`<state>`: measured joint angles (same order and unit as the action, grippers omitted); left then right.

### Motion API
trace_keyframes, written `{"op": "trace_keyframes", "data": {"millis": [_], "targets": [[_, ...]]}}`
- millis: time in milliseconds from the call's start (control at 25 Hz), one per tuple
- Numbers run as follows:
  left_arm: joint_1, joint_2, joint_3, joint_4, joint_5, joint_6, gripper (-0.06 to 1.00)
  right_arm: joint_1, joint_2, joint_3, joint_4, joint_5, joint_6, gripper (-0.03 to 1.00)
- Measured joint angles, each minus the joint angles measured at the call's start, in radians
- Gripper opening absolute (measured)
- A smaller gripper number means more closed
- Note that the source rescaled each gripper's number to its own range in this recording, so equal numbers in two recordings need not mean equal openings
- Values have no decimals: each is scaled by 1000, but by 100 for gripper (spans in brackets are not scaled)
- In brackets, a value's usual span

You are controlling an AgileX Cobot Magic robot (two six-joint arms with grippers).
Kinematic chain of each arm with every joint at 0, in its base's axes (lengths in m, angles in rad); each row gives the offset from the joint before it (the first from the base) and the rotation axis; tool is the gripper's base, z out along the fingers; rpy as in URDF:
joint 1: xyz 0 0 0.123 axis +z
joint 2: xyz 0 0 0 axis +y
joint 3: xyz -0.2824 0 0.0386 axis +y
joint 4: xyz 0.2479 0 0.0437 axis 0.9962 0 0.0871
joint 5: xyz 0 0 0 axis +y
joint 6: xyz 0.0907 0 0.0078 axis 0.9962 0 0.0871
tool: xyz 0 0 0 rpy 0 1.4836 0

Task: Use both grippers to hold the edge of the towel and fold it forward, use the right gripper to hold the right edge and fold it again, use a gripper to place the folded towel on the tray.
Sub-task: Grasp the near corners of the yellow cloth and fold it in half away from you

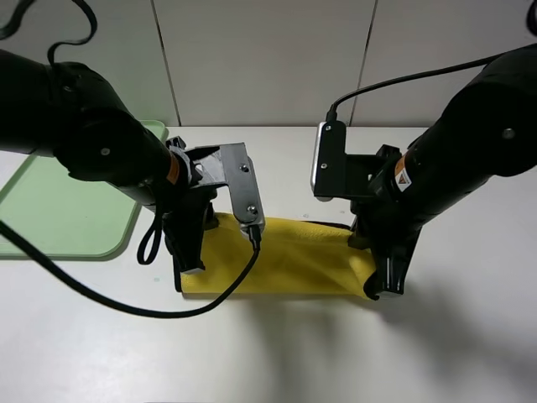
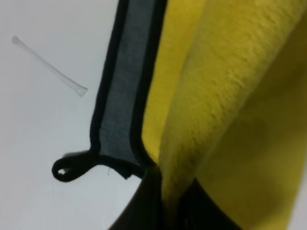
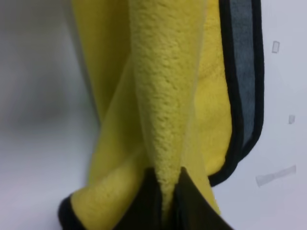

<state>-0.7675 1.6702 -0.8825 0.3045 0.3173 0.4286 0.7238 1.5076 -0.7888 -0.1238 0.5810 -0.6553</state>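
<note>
The yellow towel (image 1: 285, 264) lies on the white table as a wide strip, partly lifted between my two grippers. My left gripper (image 1: 191, 267) is shut on the towel's left end; in the left wrist view (image 2: 165, 211) a yellow fold (image 2: 225, 96) runs up from the pinch, with the grey reverse (image 2: 122, 96), the black edge (image 2: 103, 96) and the corner loop (image 2: 64, 168) beside it. My right gripper (image 1: 388, 285) is shut on the right end; the right wrist view (image 3: 165, 206) shows the pinched yellow fold (image 3: 163, 96) and black edge (image 3: 259, 96). The mint-green tray (image 1: 59, 214) lies at the far left.
The left arm's black cable (image 1: 126, 306) loops over the table in front of the towel. Small bits of clear tape (image 2: 48, 64) lie on the table by the towel. A pale wall (image 1: 268, 59) rises behind the table.
</note>
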Motion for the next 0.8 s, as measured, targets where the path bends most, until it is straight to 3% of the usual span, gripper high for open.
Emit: {"op": "trace_keyframes", "data": {"millis": [240, 560, 800], "targets": [[36, 69, 0, 31, -95, 2, 0, -4, 58, 0, -50, -63, 16, 0], [45, 115, 0, 124, -235, 3, 0, -85, 88, 0, -185, -140, 19, 0], [46, 115, 0, 135, -301, 4, 0, -104, 88, 0, -205, -162, 19, 0]]}}
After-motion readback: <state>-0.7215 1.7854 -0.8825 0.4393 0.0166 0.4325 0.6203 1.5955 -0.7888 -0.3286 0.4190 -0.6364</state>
